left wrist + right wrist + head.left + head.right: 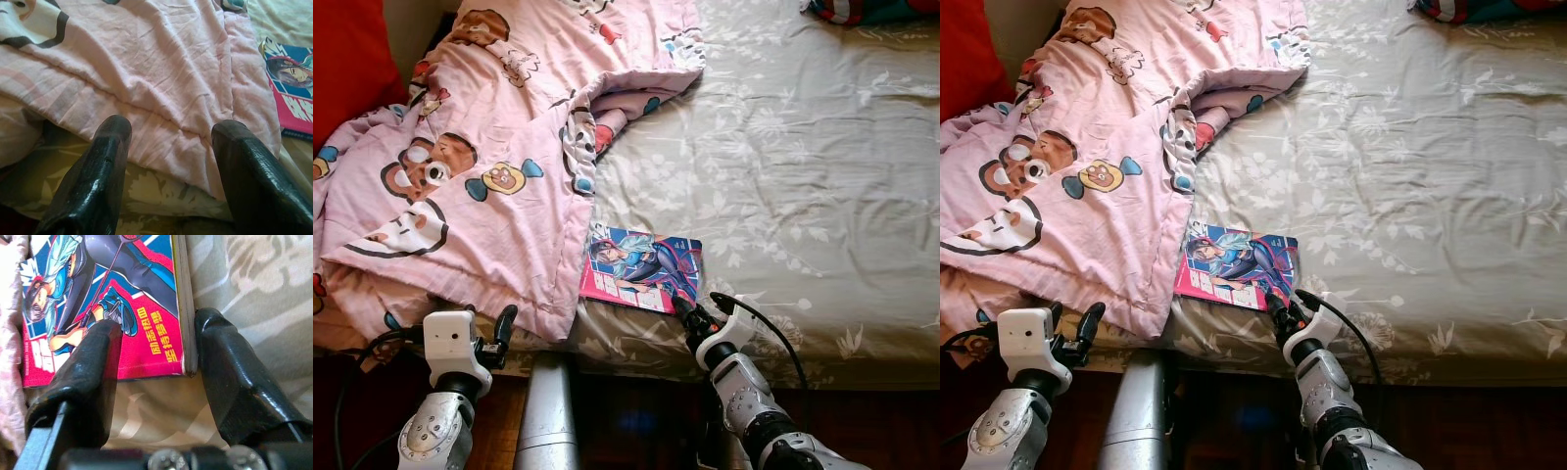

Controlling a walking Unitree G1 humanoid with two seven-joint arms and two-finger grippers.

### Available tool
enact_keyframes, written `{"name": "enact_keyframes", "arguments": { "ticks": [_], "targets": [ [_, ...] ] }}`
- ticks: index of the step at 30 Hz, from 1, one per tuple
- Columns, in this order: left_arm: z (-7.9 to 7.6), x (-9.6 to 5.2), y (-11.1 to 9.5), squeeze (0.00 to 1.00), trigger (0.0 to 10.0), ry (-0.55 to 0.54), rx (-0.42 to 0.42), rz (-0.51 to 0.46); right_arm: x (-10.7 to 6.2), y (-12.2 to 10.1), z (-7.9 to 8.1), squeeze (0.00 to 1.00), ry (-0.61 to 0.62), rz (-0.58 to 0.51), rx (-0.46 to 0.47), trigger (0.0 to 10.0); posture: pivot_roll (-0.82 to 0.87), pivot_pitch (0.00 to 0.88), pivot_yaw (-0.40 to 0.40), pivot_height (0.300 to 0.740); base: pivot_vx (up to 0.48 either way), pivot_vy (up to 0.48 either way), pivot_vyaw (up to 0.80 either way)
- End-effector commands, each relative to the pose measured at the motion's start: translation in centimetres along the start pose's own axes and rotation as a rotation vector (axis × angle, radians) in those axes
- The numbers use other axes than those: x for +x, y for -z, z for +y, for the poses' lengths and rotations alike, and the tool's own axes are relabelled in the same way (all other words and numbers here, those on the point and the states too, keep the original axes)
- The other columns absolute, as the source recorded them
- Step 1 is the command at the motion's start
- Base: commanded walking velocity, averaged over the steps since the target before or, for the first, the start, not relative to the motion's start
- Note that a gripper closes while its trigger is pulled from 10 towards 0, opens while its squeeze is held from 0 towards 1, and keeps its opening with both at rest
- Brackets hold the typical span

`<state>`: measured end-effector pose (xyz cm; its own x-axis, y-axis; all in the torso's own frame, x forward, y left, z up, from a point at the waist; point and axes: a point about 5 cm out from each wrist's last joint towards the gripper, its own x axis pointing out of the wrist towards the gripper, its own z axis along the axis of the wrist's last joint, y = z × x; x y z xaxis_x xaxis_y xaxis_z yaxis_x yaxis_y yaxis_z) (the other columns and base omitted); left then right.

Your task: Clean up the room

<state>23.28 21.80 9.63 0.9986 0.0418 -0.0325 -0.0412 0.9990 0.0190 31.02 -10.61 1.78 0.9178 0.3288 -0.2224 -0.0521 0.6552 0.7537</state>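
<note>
Comic book (644,267) is lying on the grey floral bedsheet (803,176), touching the pink cartoon blanket (480,186). Right gripper (154,357) is sitting spread at the book's near corner, one finger over the cover, one beside the page edge. Left gripper (171,156) is hovering unclenched at the blanket's edge.

Both arms are silver metal with rounded, jointed segments. The left gripper (499,333) sits on a boxy white wrist block with a small round hole and a black cable looping off at nine o'clock. The right gripper (690,315) has a white collar and a black cable arcing at three o'clock. Fingers (88,377) are glossy, textured black; silver screw heads line their base.
</note>
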Motion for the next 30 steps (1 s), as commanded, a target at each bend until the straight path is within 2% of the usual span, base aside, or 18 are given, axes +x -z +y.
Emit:
{"name": "enact_keyframes", "arguments": {
  "ticks": [1, 6, 8, 17, 30],
  "targets": [
    [0.3, -0.5, 0.3, 0.0, 10.0, 0.001, 0.019, 0.029, -0.8, 2.0, -0.6, 0.0, 0.017, 0.054, 0.081, 10.0, 0.26, 0.349, 0.024, 0.571, 0.0, 0.0, 0.0],
    [0.2, -0.6, 0.3, 0.0, 10.0, 0.003, 0.02, 0.032, -1.1, 2.1, -1.2, 0.0, 0.041, 0.04, 0.127, 10.0, 0.27, 0.349, 0.025, 0.571, 0.0, 0.0, 0.0],
    [0.2, -0.6, 0.3, 0.0, 10.0, 0.007, 0.022, 0.034, -1.3, 2.2, -1.4, 0.0, 0.032, 0.028, 0.204, 10.0, 0.27, 0.349, 0.028, 0.571, 0.0, 0.0, 0.0],
    [0.2, -0.8, 0.2, 0.0, 10.0, 0.01, 0.028, 0.037, -1.7, 2.6, -1.8, 0.0, 0.062, 0.026, 0.267, 10.0, 0.28, 0.354, 0.035, 0.571, 0.0, 0.0, 0.0],
    [0.3, -1.1, 0.2, 0.0, 10.0, 0.018, 0.045, 0.05, -1.3, 3.2, -0.6, 0.0, -0.029, 0.068, 0.274, 10.0, 0.29, 0.358, 0.04, 0.571, 0.0, 0.0, 0.0]
  ]
}}
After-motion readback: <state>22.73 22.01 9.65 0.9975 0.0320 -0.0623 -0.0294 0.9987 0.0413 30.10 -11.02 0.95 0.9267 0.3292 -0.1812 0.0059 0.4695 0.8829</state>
